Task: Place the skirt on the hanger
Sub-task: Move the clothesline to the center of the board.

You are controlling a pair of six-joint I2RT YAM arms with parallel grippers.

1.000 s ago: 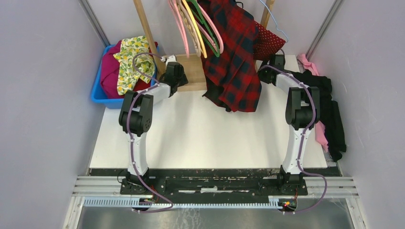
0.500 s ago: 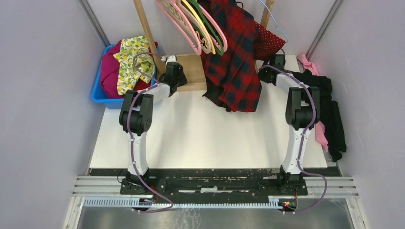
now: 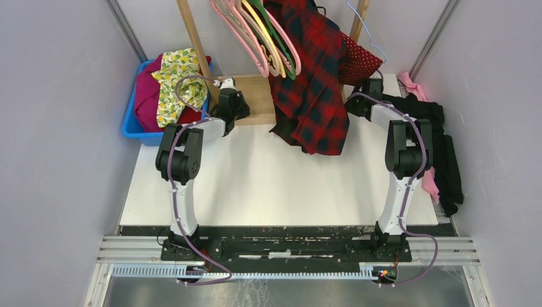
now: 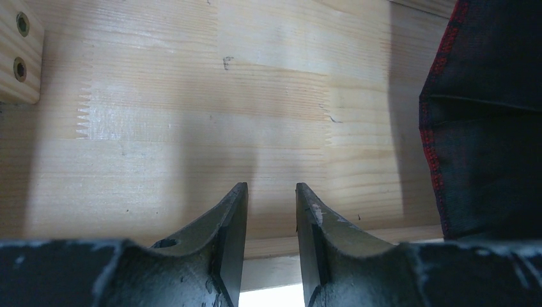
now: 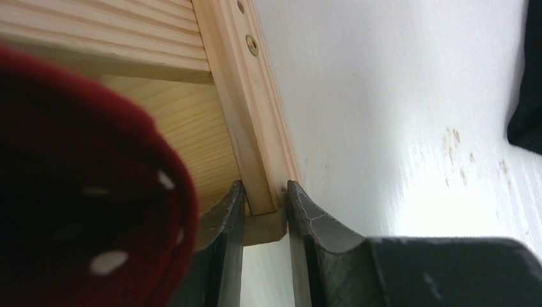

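Note:
The dark-red dotted skirt [image 3: 359, 61] hangs bunched at the rack's right end beside the plaid garment, and fills the left of the right wrist view [image 5: 83, 160]. The thin lilac-blue hanger [image 3: 374, 35] rises above it. My right gripper [image 3: 368, 89] [image 5: 263, 187] is low under the skirt, shut on the wooden rail [image 5: 255, 128] at the right edge of the rack's base. My left gripper [image 3: 238, 110] [image 4: 271, 187] hovers at the near edge of the wooden base board [image 4: 192, 96]. Its jaws stand a narrow gap apart with nothing between them.
A red-and-black plaid garment [image 3: 313, 77] drapes from the rack, next to pink, yellow and green hangers [image 3: 268, 38]. A blue bin [image 3: 131, 125] of clothes sits at the back left. Black clothes [image 3: 441, 147] and a pink cloth [image 3: 409, 83] lie along the right wall.
Both grippers have narrowed their jaws. The coloured hangers have swung to the left, and the plaid garment and skirt have shifted slightly. The left arm has edged a little nearer.

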